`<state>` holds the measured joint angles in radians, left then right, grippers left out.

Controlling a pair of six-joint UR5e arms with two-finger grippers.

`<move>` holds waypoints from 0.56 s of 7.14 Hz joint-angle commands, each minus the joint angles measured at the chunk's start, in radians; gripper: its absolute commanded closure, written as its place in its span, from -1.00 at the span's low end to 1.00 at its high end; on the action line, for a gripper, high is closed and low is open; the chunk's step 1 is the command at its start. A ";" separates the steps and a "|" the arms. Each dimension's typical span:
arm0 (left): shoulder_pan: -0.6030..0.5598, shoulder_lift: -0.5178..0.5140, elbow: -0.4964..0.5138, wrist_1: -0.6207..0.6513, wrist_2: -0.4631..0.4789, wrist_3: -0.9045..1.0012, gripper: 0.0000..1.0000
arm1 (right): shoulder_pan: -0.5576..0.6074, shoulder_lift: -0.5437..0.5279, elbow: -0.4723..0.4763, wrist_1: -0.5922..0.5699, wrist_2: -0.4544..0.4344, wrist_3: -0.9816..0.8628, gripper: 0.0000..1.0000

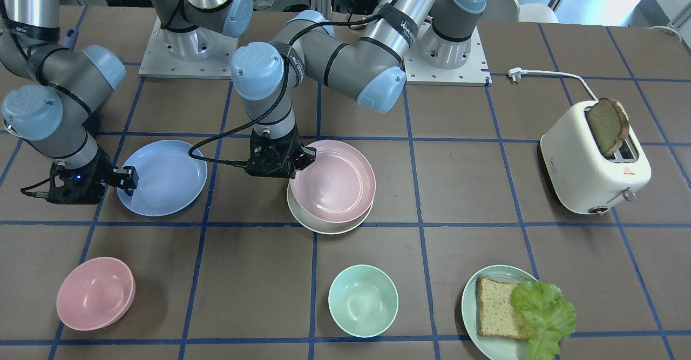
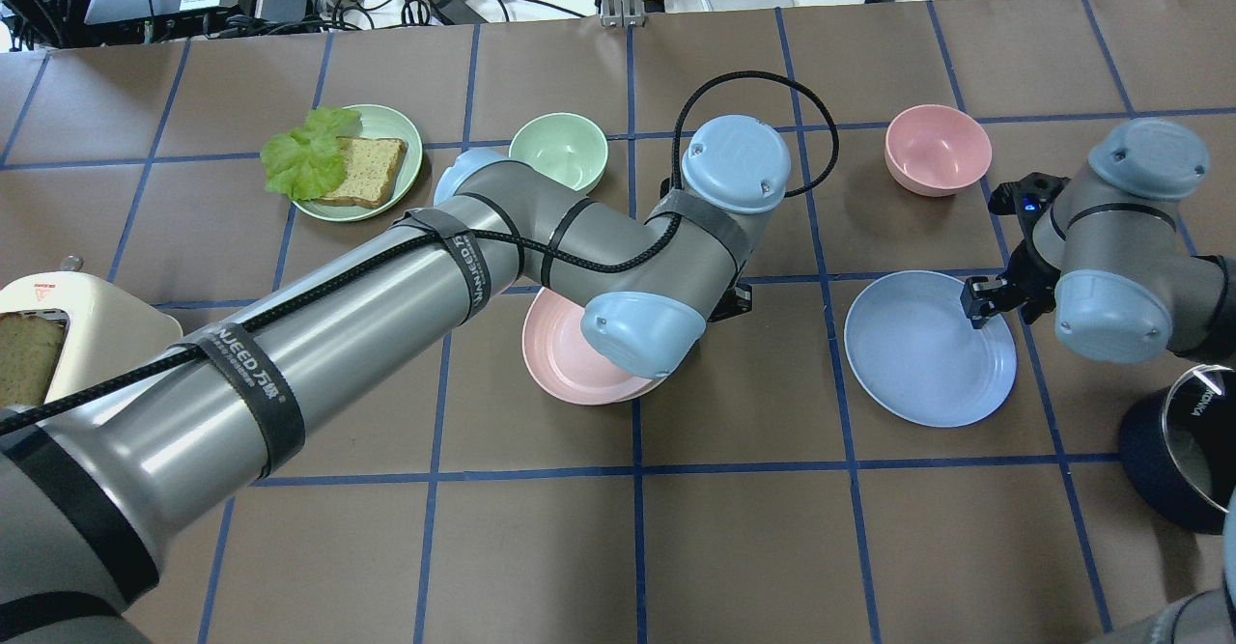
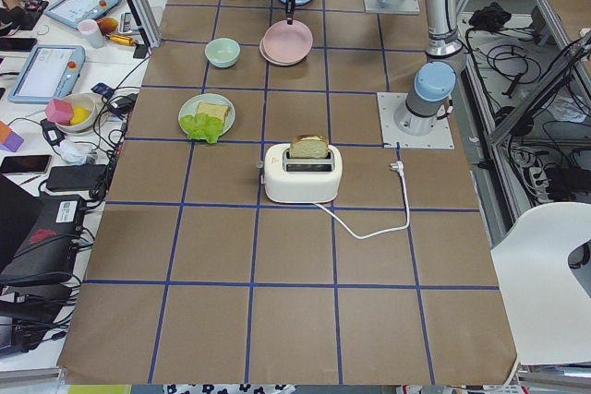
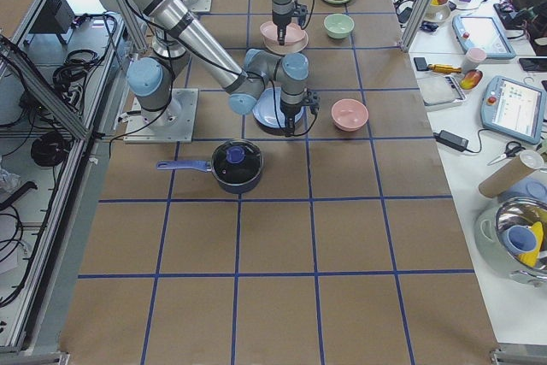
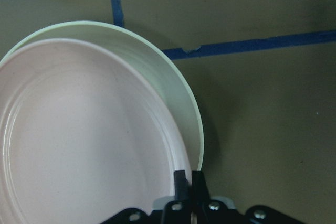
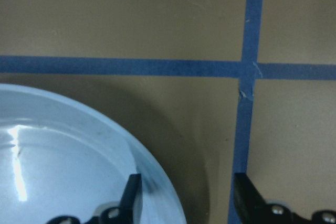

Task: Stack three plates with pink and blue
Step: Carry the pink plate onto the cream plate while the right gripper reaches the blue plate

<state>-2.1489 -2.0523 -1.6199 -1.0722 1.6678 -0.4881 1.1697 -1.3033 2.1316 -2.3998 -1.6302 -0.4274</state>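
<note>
The pale pink plate (image 1: 334, 179) sits over the cream-white plate (image 1: 324, 226) at the table's middle, shifted a little toward the robot. My left gripper (image 1: 305, 157) is shut on the pink plate's rim, as the left wrist view (image 5: 188, 179) shows, with the cream plate (image 5: 173, 93) showing beneath the pink plate (image 5: 79, 145). The light blue plate (image 1: 162, 176) lies flat on the table, apart from the other two. My right gripper (image 1: 128, 179) is open and straddles its rim: in the right wrist view (image 6: 187, 187) one finger is over the blue plate (image 6: 52, 156) and the other is outside it.
A pink bowl (image 1: 95, 293), a mint bowl (image 1: 363, 300) and a pale green plate (image 1: 469, 295) with bread and lettuce stand along the operators' side. A white toaster (image 1: 591, 160) with a bread slice stands on my left. A dark blue pot (image 2: 1173, 461) sits near my right arm.
</note>
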 commanded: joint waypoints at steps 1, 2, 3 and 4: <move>0.000 -0.005 0.000 0.003 0.000 -0.023 -0.90 | 0.001 -0.017 -0.002 0.014 0.001 0.013 -0.33; 0.004 0.004 0.002 0.003 -0.003 -0.017 -1.00 | 0.001 -0.017 -0.002 0.014 0.003 0.013 -0.22; 0.018 0.029 0.023 0.009 -0.006 -0.007 -1.00 | 0.001 -0.017 -0.001 0.016 0.004 0.013 -0.11; 0.047 0.043 0.063 -0.005 -0.014 -0.007 -1.00 | 0.001 -0.017 -0.002 0.033 0.009 0.013 -0.01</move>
<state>-2.1287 -2.0289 -1.5943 -1.0683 1.6609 -0.4987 1.1704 -1.3201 2.1298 -2.3806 -1.6256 -0.4144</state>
